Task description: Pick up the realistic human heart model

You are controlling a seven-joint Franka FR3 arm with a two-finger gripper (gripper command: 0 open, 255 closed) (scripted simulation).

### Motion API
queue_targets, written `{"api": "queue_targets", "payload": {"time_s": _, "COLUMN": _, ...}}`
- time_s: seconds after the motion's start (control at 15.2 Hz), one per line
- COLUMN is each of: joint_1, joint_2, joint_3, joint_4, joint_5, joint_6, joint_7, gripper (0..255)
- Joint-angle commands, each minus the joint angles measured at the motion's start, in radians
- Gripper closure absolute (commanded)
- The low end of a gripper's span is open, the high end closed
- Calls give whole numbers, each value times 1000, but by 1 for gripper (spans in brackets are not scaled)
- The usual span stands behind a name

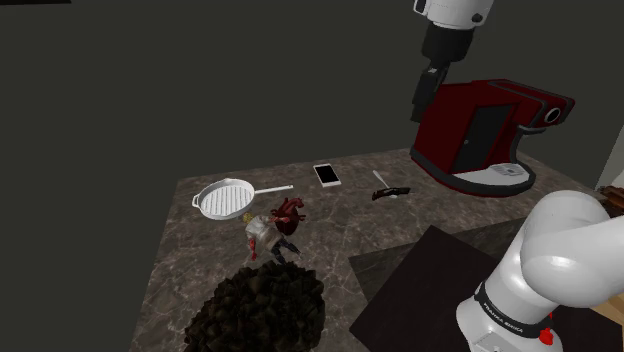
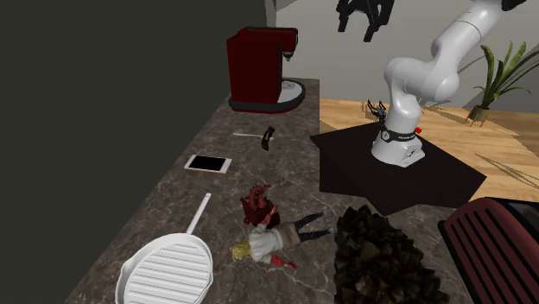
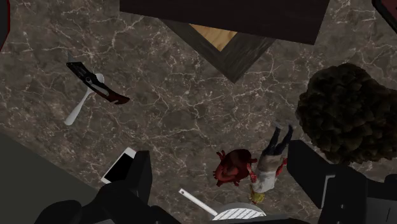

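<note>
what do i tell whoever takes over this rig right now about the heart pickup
Black two-finger gripper: open, empty, high above the dark marbled counter.
Dark red human heart model: lying on the counter between the white ridged pan and a small doll figure, close against the doll. In the wrist view it sits roughly below the open fingers.
Done: nothing grasped yet.
Left: descend onto the heart, close, lift. Probably take care not to catch the doll.
</note>
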Motion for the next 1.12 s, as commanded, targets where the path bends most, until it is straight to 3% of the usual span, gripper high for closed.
{"api": "queue_targets", "payload": {"time_s": 0.0, "joint_1": 0, "joint_2": 0, "joint_3": 0, "joint_4": 0, "joint_5": 0, "joint_6": 0, "joint_7": 0, "gripper": 0}}
{"api": "queue_targets", "payload": {"time_s": 0.53, "joint_1": -5, "joint_2": 207, "joint_3": 26, "joint_4": -58, "joint_5": 39, "joint_6": 213, "joint_7": 82, "gripper": 0}}
{"api": "queue_targets", "payload": {"time_s": 1.06, "joint_1": -8, "joint_2": 471, "joint_3": 49, "joint_4": -36, "joint_5": 68, "joint_6": 405, "joint_7": 154, "gripper": 0}}
